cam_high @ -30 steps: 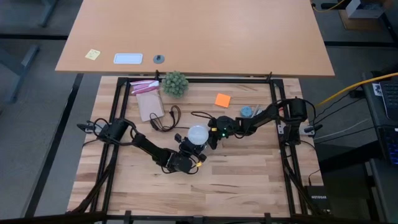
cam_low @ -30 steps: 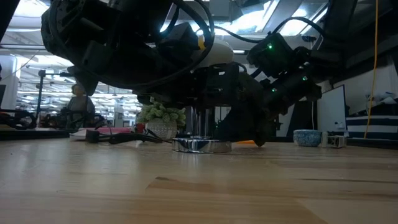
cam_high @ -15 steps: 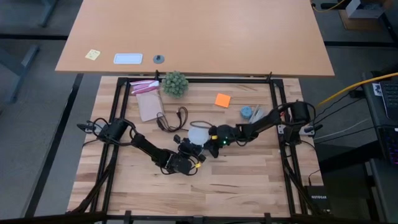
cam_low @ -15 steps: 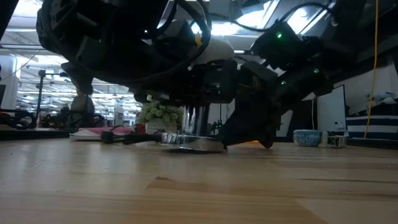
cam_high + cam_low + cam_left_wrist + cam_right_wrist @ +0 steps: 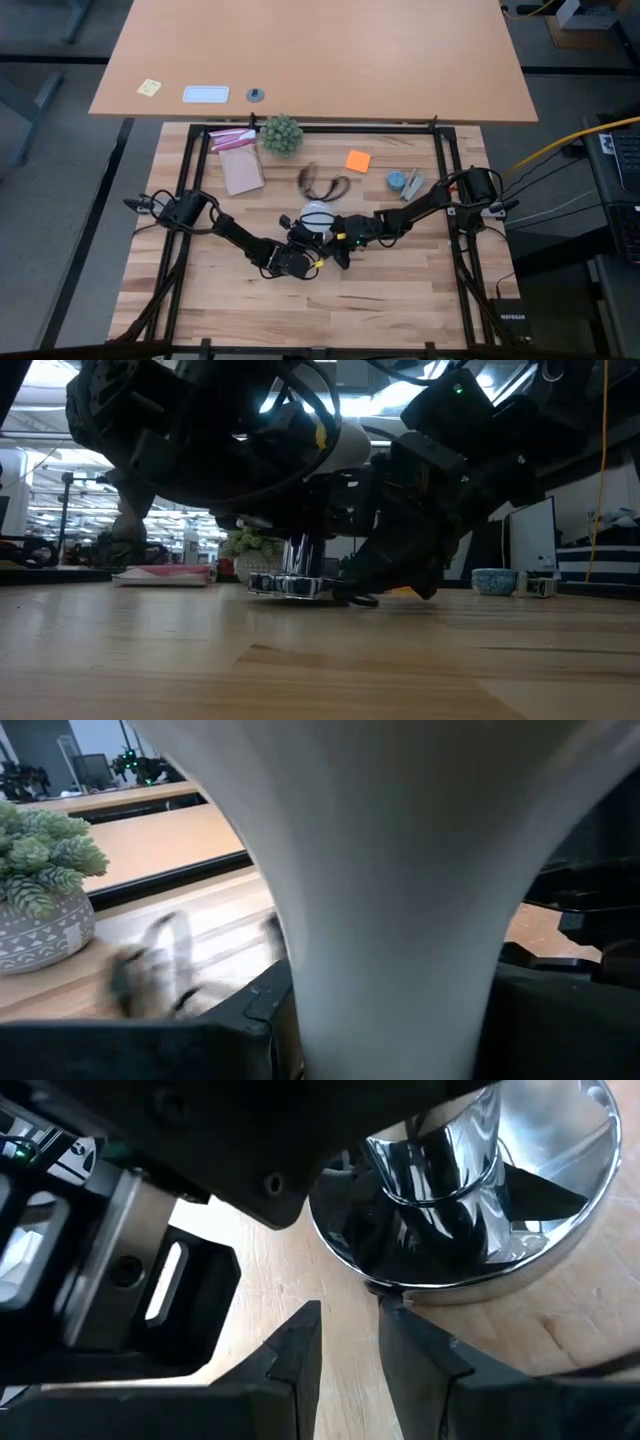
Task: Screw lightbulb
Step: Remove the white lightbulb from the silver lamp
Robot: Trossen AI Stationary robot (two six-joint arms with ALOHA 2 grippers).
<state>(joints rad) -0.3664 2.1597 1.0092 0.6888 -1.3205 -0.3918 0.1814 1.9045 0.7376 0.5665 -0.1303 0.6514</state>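
At mid-table, the left gripper [image 5: 305, 240] holds the bulb [image 5: 318, 214] upright, its metal end standing in the socket [image 5: 285, 584]; the right gripper [image 5: 348, 1342], fingers narrowly parted, has one finger against the thin cord's exit at the socket's rim. A plant [image 5: 281, 134] stands at the far edge

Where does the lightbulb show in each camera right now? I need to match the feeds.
High view: lightbulb at table centre, where both grippers meet.
Low view: white globe upper middle, above the silvery socket disc.
Left wrist view: fills most of the picture.
Right wrist view: globe not in it; only the socket disc.
Shared landmark: the green ball plant.
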